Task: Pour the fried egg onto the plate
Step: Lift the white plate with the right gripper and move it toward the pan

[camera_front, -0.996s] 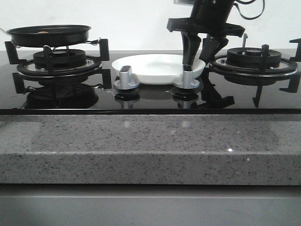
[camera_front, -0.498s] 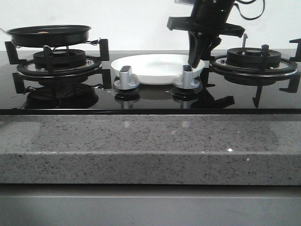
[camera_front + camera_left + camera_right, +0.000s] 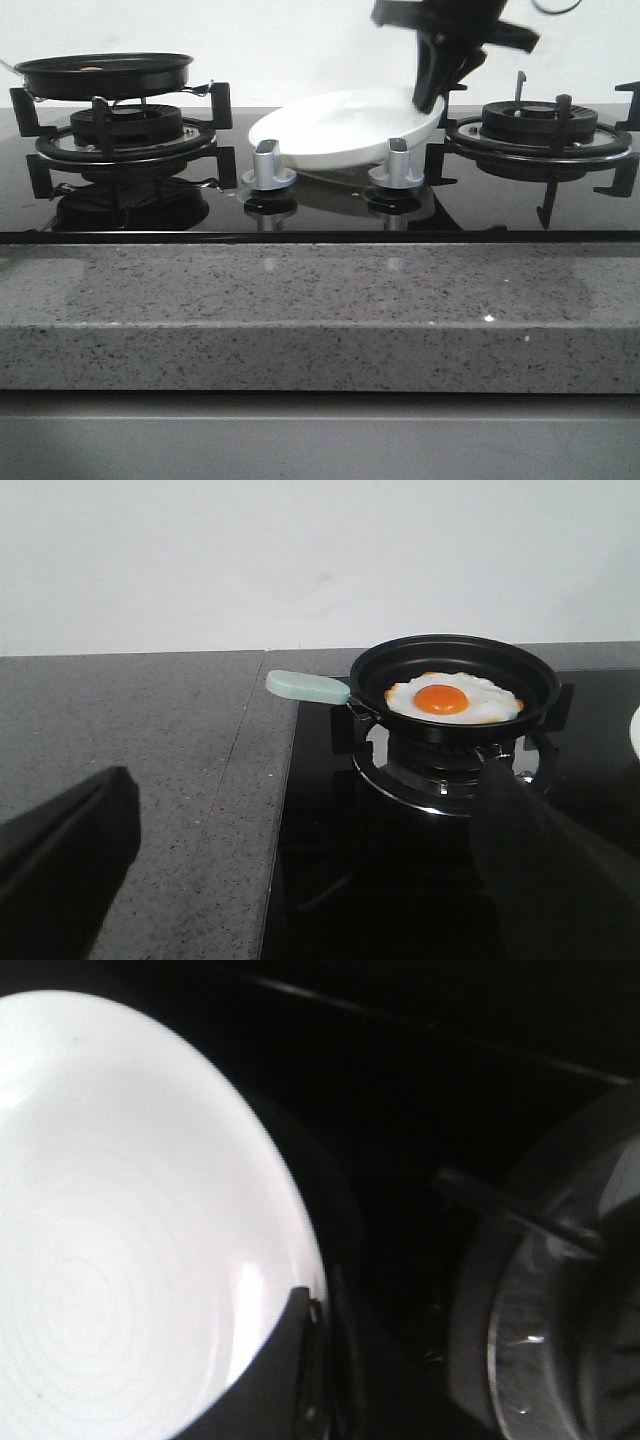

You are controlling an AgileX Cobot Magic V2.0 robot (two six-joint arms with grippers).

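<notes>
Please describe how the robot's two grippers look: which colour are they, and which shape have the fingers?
The right gripper is black all over, with a wide flat crossbar above two narrow fingers that taper downward. A thin black cable loops beside its body. The left gripper shows only in its wrist view, as two broad, matte black fingers. No markings or labels are visible on either one.

A black frying pan (image 3: 103,73) with a pale green handle (image 3: 307,687) is seated on the left burner (image 3: 125,135). Two silver knobs (image 3: 267,165) are mounted on the glossy black cooktop (image 3: 320,212). A speckled grey counter (image 3: 320,315) is positioned in front.
</notes>
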